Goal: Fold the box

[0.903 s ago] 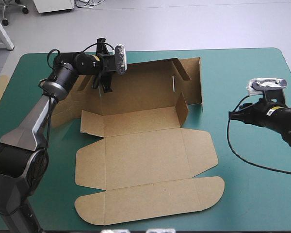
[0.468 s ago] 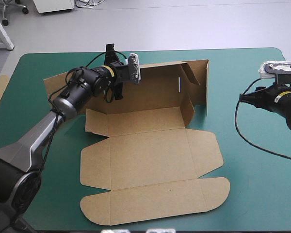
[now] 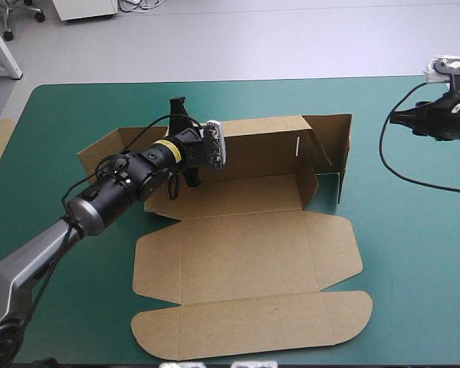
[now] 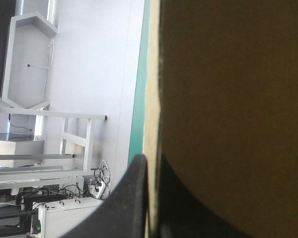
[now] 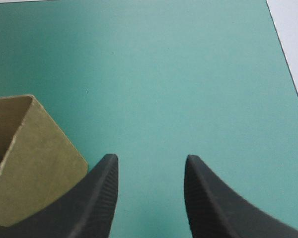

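Here box (image 3: 245,253) runs far-to-near; left end effector (image 4: 150,166) clamps it, right end effector (image 5: 150,158) apart.

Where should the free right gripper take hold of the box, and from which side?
Probably the upright right end flap of the box, gripped at its free top edge, coming in from the right and above. That flap stands tall with its edge exposed, nearest the right gripper, whose fingers are open. The left gripper clamps the back wall.
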